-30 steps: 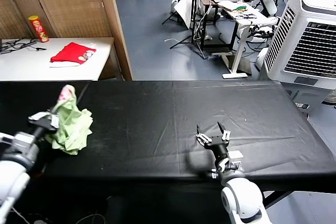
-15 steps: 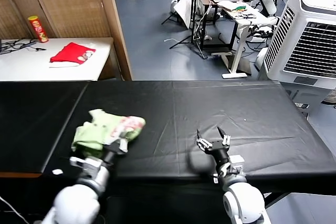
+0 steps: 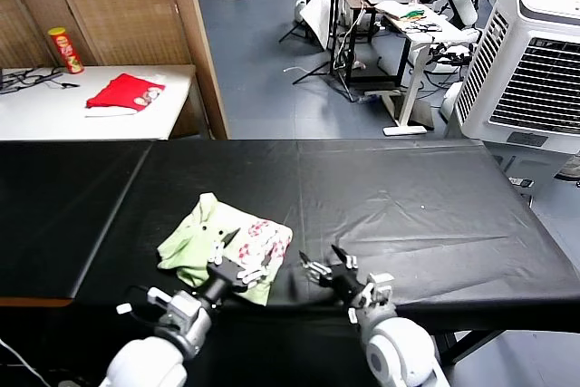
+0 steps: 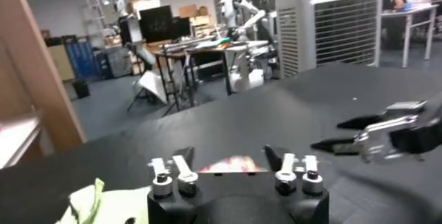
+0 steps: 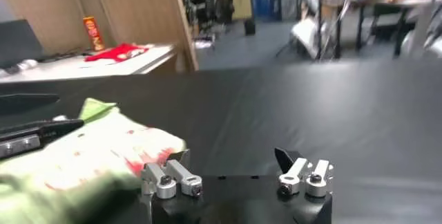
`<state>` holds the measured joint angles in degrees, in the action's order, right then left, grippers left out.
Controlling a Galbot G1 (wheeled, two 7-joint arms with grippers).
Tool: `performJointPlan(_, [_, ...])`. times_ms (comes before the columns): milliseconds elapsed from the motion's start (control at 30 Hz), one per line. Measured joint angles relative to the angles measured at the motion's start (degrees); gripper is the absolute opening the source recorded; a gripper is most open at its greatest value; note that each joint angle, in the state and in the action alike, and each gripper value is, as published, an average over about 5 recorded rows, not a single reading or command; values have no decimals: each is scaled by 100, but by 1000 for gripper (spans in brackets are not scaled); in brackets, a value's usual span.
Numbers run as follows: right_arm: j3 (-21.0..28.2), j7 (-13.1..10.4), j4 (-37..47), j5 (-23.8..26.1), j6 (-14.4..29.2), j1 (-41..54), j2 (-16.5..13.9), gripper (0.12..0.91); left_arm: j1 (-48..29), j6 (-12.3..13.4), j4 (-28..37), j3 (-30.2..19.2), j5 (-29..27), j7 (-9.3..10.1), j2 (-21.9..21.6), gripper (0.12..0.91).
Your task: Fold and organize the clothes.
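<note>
**Shirt laid fairly flat on the near edge, both grippers spread**

The pale green T-shirt point(image 3: 225, 246) lies fairly flat on the black table point(image 3: 408, 197), toward the near edge, left of centre. Its pinkish-red print faces up on the side toward the right arm. Only roughly folded; it looks simply laid where both arms can reach it.

Left gripper point(image 3: 231, 256) sits low over the shirt's near edge, jaws spread wide, gripping nothing that I can see. Right gripper point(image 3: 324, 269) hovers just beside the print end, jaws also wide, empty. My guess: each is placed to take one side and spread the cloth flatter.

Writing: the print is too small to read. On the white side table point(image 3: 172, 88), a red garment point(image 3: 125, 91) and a red snack can point(image 3: 65, 49); its label is unreadable.
</note>
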<state>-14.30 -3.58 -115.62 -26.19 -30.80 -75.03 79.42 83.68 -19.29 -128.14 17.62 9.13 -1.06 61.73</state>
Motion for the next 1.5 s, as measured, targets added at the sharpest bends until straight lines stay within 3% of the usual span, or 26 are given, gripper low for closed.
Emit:
performJointPlan(200, [276, -251, 453, -767, -112, 393, 272, 798, 188, 85, -48, 280, -49, 198, -12, 798])
performJointPlan(433, [366, -352, 960, -1039, 26, 730, 578, 775, 418, 230, 31, 460, -249, 271, 92, 798])
performJointPlan(600, [350, -324, 1288, -1063, 92, 924, 727, 607, 542, 291, 32, 569, -271, 313, 156, 798])
performJointPlan(767, [345, -174, 1599, -916, 157, 1138, 779, 327, 681, 417, 35, 675, -320, 335, 198, 798])
performJointPlan(900, [343, 255, 1834, -419, 491, 1379, 659, 164, 773, 521, 62, 759, -333, 359, 225, 798])
performJointPlan(1000, [358, 691, 2080, 272, 922, 1695, 459, 138, 807, 591, 112, 811, -337, 417, 247, 798])
performJointPlan(1133, [389, 1168, 2461, 1304, 1506, 2166, 121, 182, 851, 680, 187, 879, -325, 495, 283, 798])
performJointPlan(1233, [385, 1409, 2643, 1905, 1915, 2386, -155, 310, 903, 789, 244, 946, -268, 528, 282, 798])
performJointPlan(1367, [298, 1508, 2599, 2287, 2298, 2381, -530, 541, 922, 866, 331, 1011, 37, 561, 269, 798])
performJointPlan(1500, [150, 1415, 2209, 2427, 2453, 2023, -855, 732, 847, 960, 447, 1027, 426, 587, 269, 798])
